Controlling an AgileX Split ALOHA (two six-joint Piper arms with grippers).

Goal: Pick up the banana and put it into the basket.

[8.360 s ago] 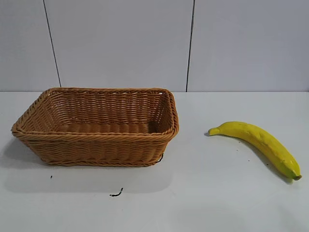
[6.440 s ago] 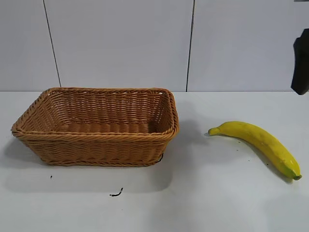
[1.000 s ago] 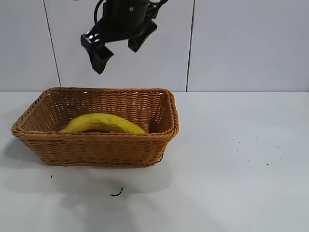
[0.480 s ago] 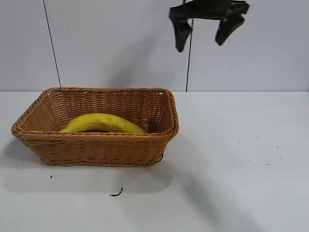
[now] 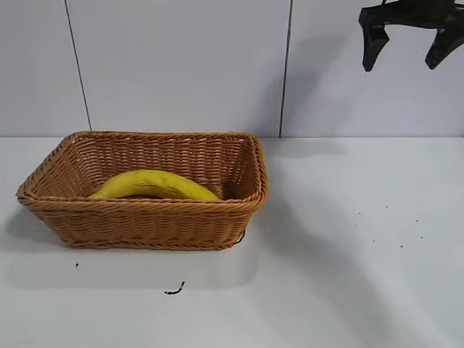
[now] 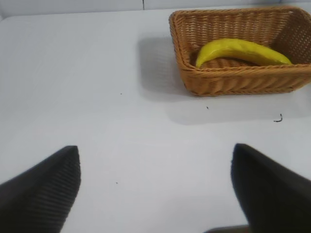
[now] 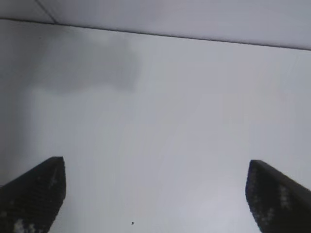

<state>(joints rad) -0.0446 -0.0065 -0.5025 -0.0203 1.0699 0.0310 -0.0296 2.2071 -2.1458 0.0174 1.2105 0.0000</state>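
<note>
The yellow banana lies inside the light-brown wicker basket at the table's left. Both also show in the left wrist view, the banana in the basket. My right gripper is open and empty, high in the air at the upper right, far from the basket. In the right wrist view its gripper is wide apart over bare table. My left gripper is open and empty, away from the basket; it is out of the exterior view.
A small dark mark lies on the white table in front of the basket. A few dark specks dot the table's right side. A panelled wall stands behind the table.
The banana went from the table's right into the basket. Over the last second the open right gripper has moved from high up just right of the basket to the upper right.
</note>
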